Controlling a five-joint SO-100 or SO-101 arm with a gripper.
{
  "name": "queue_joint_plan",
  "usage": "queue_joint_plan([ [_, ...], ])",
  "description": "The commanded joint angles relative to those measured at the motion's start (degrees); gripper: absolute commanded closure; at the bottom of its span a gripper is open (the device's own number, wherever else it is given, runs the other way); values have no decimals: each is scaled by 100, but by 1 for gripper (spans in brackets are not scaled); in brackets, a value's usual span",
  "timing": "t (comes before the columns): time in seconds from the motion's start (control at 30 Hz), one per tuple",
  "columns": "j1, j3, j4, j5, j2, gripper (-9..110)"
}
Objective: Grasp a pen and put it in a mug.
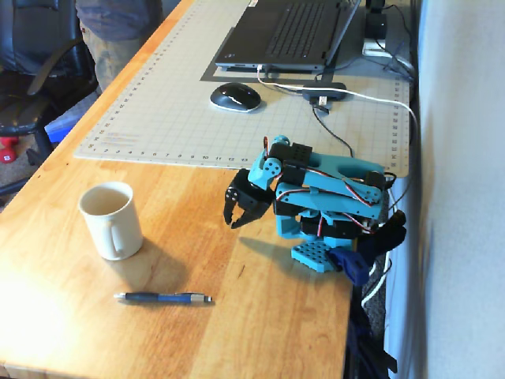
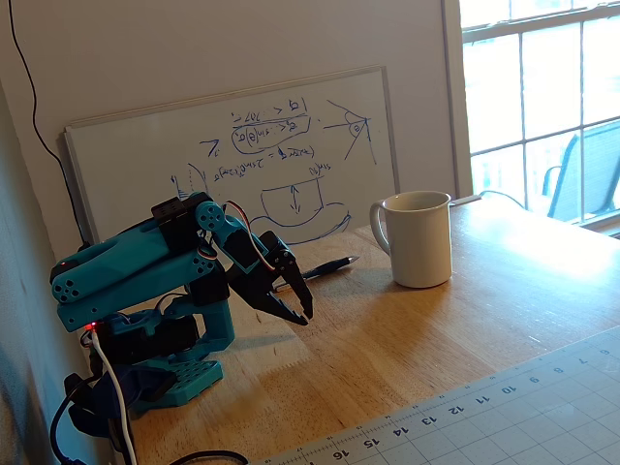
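Claw (image 1: 235, 222) empty and slightly parted on the folded teal arm (image 1: 331, 193) — apparently parked, nothing gripped. Blue pen (image 1: 162, 298) lies flat on the wooden table (image 1: 260, 316) just in front of the white mug (image 1: 110, 219), which stands upright, mouth open — ready to receive it.

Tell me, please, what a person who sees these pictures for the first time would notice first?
The folded turquoise arm stands at the table's edge, its black gripper hanging empty just above the wood. A white mug stands upright in front of it, handle toward the blue pen, which lies flat and apart. In a fixed view, a whiteboard with blue sketches leans against the wall.
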Motion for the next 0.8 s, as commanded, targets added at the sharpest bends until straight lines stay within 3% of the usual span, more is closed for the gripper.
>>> queue_joint_plan([
  [0.0, -26, -114, 18, 97, 149, 100],
  [0.57, -26, -229, -44, 105, 70, 100],
  [0.77, -26, -905, -53, 114, -694, 100],
])
